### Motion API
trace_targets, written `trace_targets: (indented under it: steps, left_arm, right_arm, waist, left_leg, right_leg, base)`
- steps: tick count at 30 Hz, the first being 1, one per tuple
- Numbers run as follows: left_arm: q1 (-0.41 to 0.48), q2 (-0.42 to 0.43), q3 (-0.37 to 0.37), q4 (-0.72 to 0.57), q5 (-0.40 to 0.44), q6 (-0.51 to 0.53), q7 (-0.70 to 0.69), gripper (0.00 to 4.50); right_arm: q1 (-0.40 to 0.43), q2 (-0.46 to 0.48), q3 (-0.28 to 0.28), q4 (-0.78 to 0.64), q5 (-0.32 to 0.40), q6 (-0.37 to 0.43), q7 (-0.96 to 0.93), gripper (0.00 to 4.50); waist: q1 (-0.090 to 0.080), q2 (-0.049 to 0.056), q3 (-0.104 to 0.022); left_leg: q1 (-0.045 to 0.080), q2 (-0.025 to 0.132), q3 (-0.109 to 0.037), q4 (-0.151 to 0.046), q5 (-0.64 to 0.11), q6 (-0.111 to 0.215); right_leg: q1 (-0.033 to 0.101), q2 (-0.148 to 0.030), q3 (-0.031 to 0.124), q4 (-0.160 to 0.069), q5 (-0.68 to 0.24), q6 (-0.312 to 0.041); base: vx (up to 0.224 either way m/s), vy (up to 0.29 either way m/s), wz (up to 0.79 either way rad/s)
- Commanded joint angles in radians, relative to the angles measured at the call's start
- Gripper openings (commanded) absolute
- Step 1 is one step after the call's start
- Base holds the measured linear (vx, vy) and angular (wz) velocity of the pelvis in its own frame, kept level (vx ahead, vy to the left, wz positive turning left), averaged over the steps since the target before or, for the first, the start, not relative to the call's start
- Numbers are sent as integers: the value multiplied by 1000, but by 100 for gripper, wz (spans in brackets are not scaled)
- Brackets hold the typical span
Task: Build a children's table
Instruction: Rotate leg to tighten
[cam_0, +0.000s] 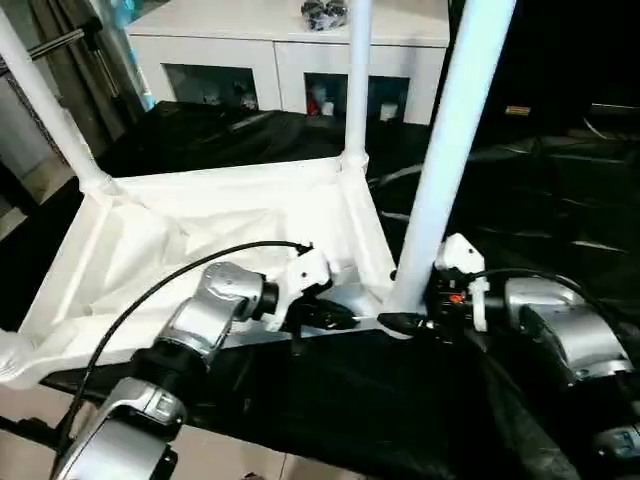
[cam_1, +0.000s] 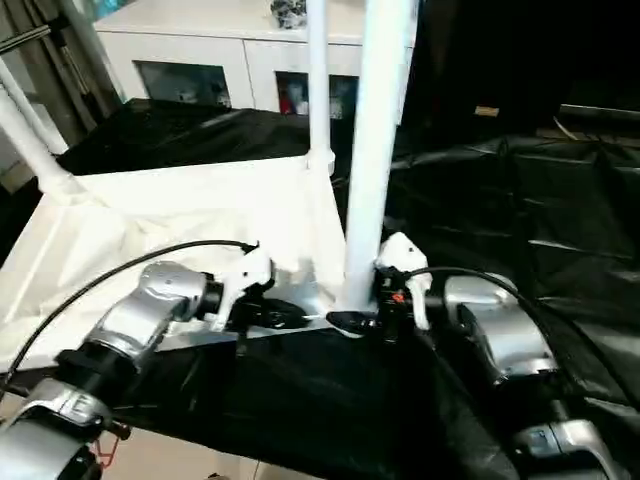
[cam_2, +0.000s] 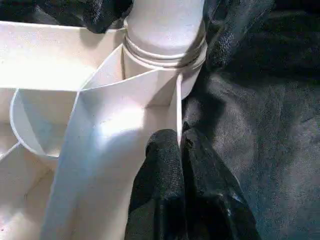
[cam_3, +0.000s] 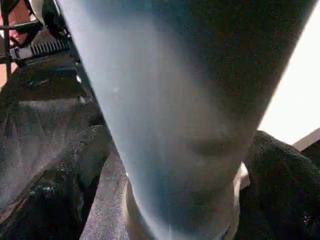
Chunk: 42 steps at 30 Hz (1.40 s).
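Note:
The white tabletop (cam_0: 200, 230) lies upside down on black cloth, its ribbed underside facing up. Three white legs stand in its corner sockets: one at the near right corner (cam_0: 450, 150), one at the far right (cam_0: 357, 80) and one at the far left (cam_0: 45, 100). My left gripper (cam_0: 335, 315) is shut on the tabletop's thin near rim (cam_2: 178, 110), just beside the near right socket (cam_2: 165, 55). My right gripper (cam_0: 400, 322) is open, with one finger (cam_3: 65, 175) on each side of the near right leg's base (cam_3: 175, 125) and a gap showing between finger and leg.
A white cabinet (cam_0: 290, 50) with glass doors stands behind the work. Black cloth (cam_0: 520, 200) covers the surface to the right and in front. A dark stand (cam_0: 60, 40) and curtain are at the far left, and bare floor (cam_0: 230, 465) shows below the cloth's near edge.

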Motion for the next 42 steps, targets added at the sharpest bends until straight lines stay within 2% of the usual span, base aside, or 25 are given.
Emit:
trace_targets:
  steps: [1,9,10,12,13,14,16,19,22,23,24,26,27,30,31,33,34,36,37,38,39,42]
  left_arm:
    - [2,-4,-32,-24,-8,2,-34,0]
    - [9,4,-26,-25,1,15,-11,0]
    - [9,3,-25,-24,2,18,-5,0]
    - [8,1,-24,-21,4,23,5,0]
    - [4,-4,-21,-11,9,25,22,0]
    - [2,-6,-19,-6,10,25,29,0]
    - [-2,-10,-15,3,11,27,43,0]
    - [-16,-22,-5,26,18,37,81,0]
    - [-38,-49,12,61,30,58,158,0]
    - [-51,-69,20,81,35,70,206,0]
    - [-60,-82,26,94,39,77,237,0]
    - [-92,-133,45,144,49,96,348,0]
    - [-92,-133,45,144,49,96,348,0]
    - [-125,-203,59,190,48,94,449,0]
    - [-126,-208,58,192,47,92,450,0]
    - [-129,-231,52,196,45,71,438,0]
    - [-128,-231,49,195,45,63,429,0]
    - [-110,-208,40,178,40,31,370,0]
    - [-103,-197,37,171,39,16,347,0]
    - [-103,-197,37,170,39,15,345,0]
    - [-90,-177,30,157,34,15,308,0]
    - [-60,-129,18,124,27,8,233,0]
  right_arm:
    - [-11,4,28,-1,-18,1,13,418]
    - [-5,28,23,8,-6,0,-2,336]
    - [-2,32,23,7,-2,4,-5,331]
    - [2,38,23,7,3,7,-10,315]
    - [16,54,19,3,9,14,-30,315]
    - [23,61,17,1,10,13,-41,288]
    - [32,77,9,2,12,13,-68,284]
    - [37,119,-15,24,4,11,-155,267]
    - [31,178,-43,68,-18,-3,-285,257]
    - [28,207,-53,88,-30,-10,-347,255]
    - [26,227,-59,101,-37,-14,-387,253]
    - [14,300,-83,148,-43,-7,-514,253]
    - [14,300,-83,148,-43,-7,-514,252]
    - [3,391,-69,181,-90,-9,-672,252]
    - [3,398,-67,182,-92,-9,-679,252]
    - [1,431,-57,183,-91,-11,-682,306]
    - [2,433,-55,180,-89,-12,-673,319]
    - [1,420,-61,162,-60,-9,-605,324]
    - [1,412,-63,152,-52,-11,-583,349]
    - [1,412,-63,151,-51,-11,-581,357]
    - [7,389,-46,131,-55,-22,-545,357]
    - [30,326,4,81,-71,-56,-447,370]
  waist:
    - [0,-21,-57]
    - [1,-22,-61]
    - [2,-19,-60]
    - [1,-21,-61]
    - [0,-17,-60]
    - [1,-18,-60]
    - [0,-17,-59]
    - [-4,-10,-54]
    - [-11,-14,-49]
    - [-16,-13,-46]
    - [-18,-15,-46]
    - [-25,-16,-44]
    - [-29,-14,-43]
    - [-34,-15,-43]
    - [-35,-14,-40]
    - [-36,-14,-40]
    - [-36,-15,-43]
    - [-35,-14,-46]
    - [-35,-14,-46]
    - [-36,-14,-47]
    - [-40,-14,-48]
    - [-43,-21,-54]
  left_leg:
    - [3,16,6,-56,-128,97]
    - [2,15,6,-52,-96,108]
    - [3,15,6,-53,-99,107]
    - [3,15,6,-52,-100,105]
    - [2,14,6,-52,-103,105]
    - [2,15,6,-53,-107,103]
    - [3,15,5,-54,-115,97]
    - [4,14,5,-60,-169,69]
    - [5,9,3,-65,-210,37]
    - [7,9,1,-69,-236,19]
    - [8,9,0,-70,-242,15]
    - [7,5,0,-71,-250,8]
    - [9,4,-1,-72,-263,2]
    - [12,2,-2,-74,-277,3]
    - [9,2,-3,-76,-285,3]
    - [16,2,-2,-77,-312,8]
    - [15,2,-4,-78,-310,13]
    - [11,5,-4,-79,-279,23]
    - [6,5,-5,-80,-262,30]
    - [6,5,-4,-80,-258,32]
    - [8,7,-4,-78,-249,36]
    - [4,7,-1,-71,-183,64]
  right_leg:
    - [61,-42,27,-59,-55,-279]
    - [61,-41,27,-54,-24,-281]
    - [60,-42,27,-55,-28,-282]
    - [61,-41,27,-54,-27,-281]
    - [60,-41,27,-55,-26,-282]
    - [60,-42,27,-56,-32,-281]
    - [61,-41,27,-57,-43,-278]
    - [57,-41,27,-67,-127,-260]
    - [56,-42,27,-77,-234,-229]
    - [53,-44,28,-83,-301,-207]
    - [52,-43,28,-84,-313,-201]
    - [50,-41,29,-87,-340,-186]
    - [47,-41,29,-91,-360,-180]
    - [46,-40,30,-94,-370,-169]
    - [47,-41,29,-96,-383,-164]
    - [43,-40,30,-100,-405,-157]
    - [48,-42,31,-100,-399,-154]
    - [52,-43,31,-96,-335,-167]
    - [56,-43,31,-92,-298,-177]
    - [57,-43,31,-92,-286,-181]
    - [56,-44,31,-88,-256,-194]
    - [65,-45,30,-80,-152,-227]
  base:
    - [0,0,0]
    - [0,0,0]
    - [0,0,0]
    - [0,0,0]
    - [0,0,0]
    - [0,0,0]
    - [0,0,0]
    - [0,0,0]
    - [0,0,0]
    - [0,0,0]
    - [0,0,0]
    - [0,0,0]
    - [0,0,0]
    - [0,0,0]
    - [0,0,0]
    - [0,0,0]
    - [0,0,0]
    - [0,0,0]
    - [0,0,0]
    - [0,0,0]
    - [0,0,0]
    - [0,0,0]
